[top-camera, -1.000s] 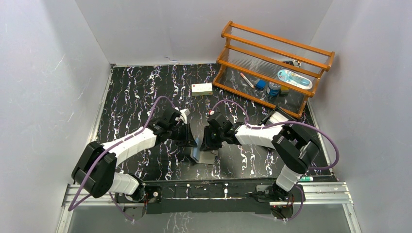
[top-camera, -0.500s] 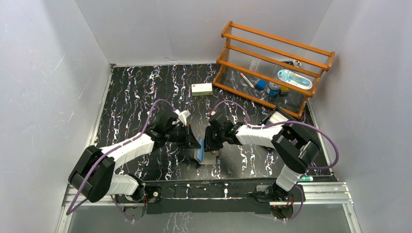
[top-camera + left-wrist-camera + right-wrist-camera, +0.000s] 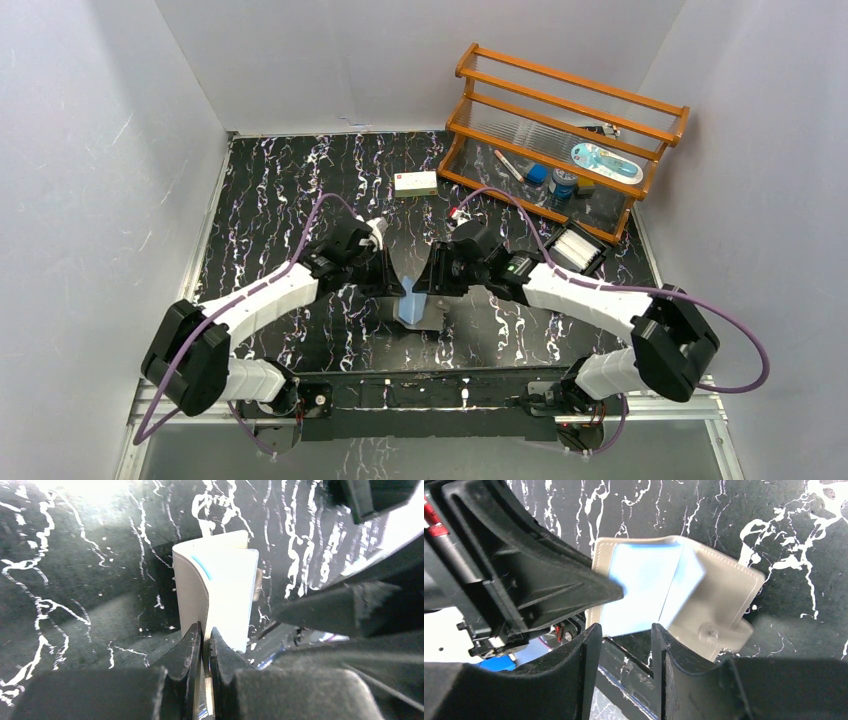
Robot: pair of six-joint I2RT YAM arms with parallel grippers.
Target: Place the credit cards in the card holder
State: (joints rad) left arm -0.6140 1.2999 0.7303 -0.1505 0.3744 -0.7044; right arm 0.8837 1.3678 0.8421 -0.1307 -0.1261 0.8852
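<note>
We see the card holder (image 3: 412, 300) standing partly unfolded on the black marbled table (image 3: 270, 190), its light blue inside (image 3: 639, 575) showing and its grey snap tab (image 3: 713, 630) lying flat on the table. The left gripper (image 3: 205, 632) comes in from the holder's left and is clamped on the thin near edge of one grey flap, with its two fingers (image 3: 187, 647) pressed together around it. The right gripper (image 3: 626, 630) sits at the holder's right, fingers apart, with the edge of the blue panel showing in the gap between them. We cannot tell whether they touch it. Behind the holder, well apart, lies a small white box (image 3: 415, 183). To the holder's right rear stands a wooden rack (image 3: 560, 130), with a black tray (image 3: 578, 247) nearer to it.
</note>
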